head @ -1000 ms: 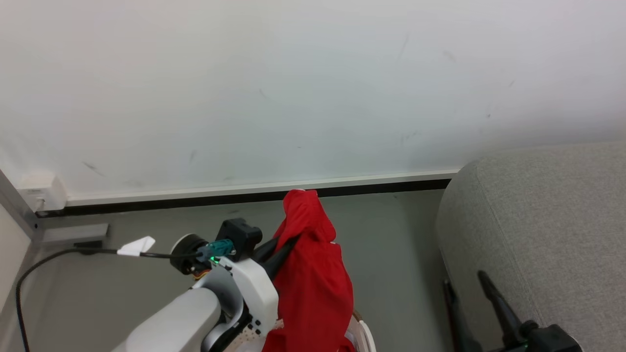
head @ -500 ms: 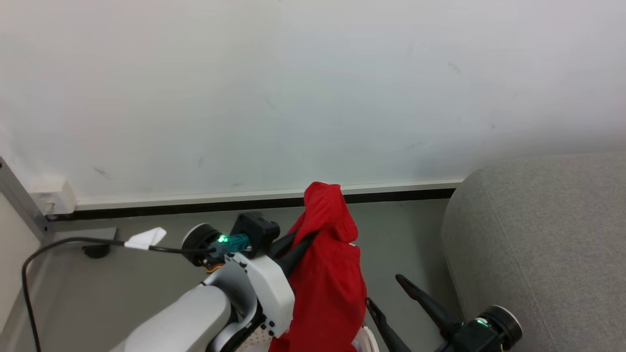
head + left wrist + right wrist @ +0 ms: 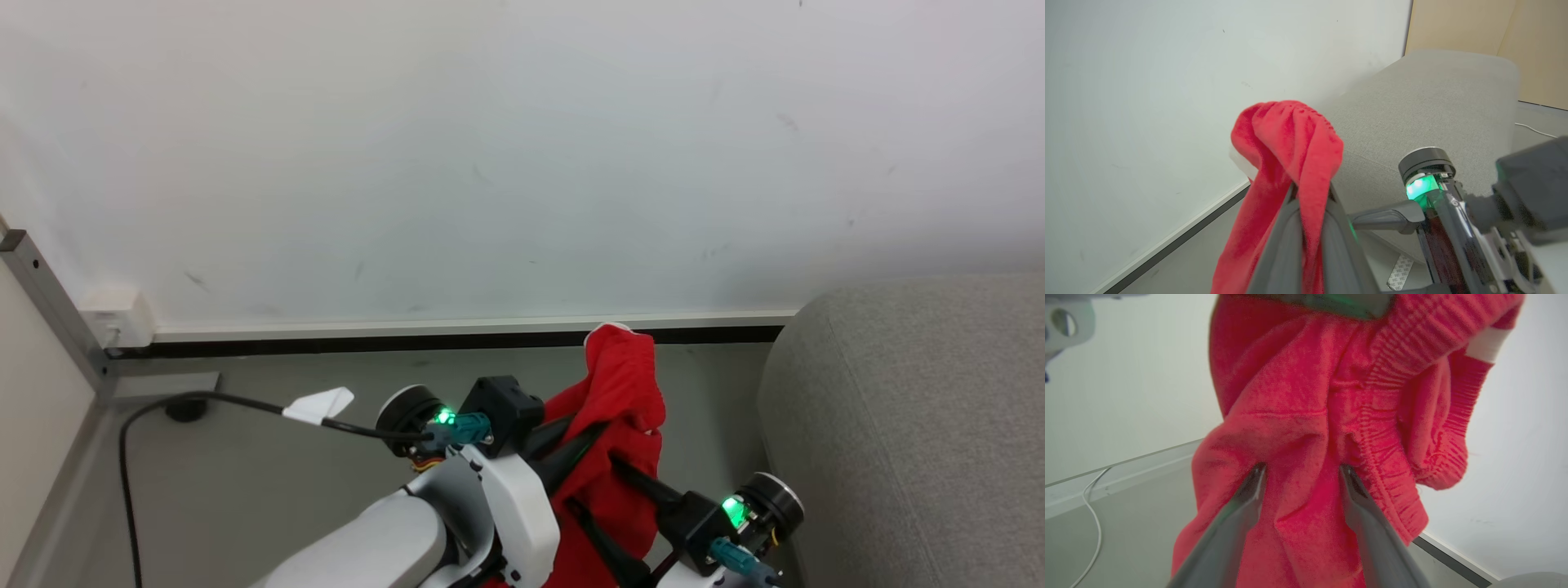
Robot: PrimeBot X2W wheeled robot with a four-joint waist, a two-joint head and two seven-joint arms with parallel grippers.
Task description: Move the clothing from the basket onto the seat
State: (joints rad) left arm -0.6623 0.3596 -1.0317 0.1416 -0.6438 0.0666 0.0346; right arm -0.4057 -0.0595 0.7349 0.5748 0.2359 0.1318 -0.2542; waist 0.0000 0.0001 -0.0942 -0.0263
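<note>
Head cam: my L claw (image 3: 596, 429) is pinched tight on the red garment (image 3: 624, 384). The garment hangs in the air over the floor (image 3: 245, 457), just beside the grey sofa (image 3: 914, 408) but not on it. R claw (image 3: 592, 482) reaches into the cloth lower down.

L wrist cam: both fingers are clamped on a fold, with the garment (image 3: 1286, 134) draped over the tips and the sofa (image 3: 1433, 102) behind.

R wrist cam: R claw (image 3: 1303, 468) is spread wide w/ fabric btw the tips. They're prob. touching it, but I can't confirm.

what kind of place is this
Likely an indoor test room staged like a living space: a bare white wall, a grey sofa, and a loose cable on the grey floor.
</note>
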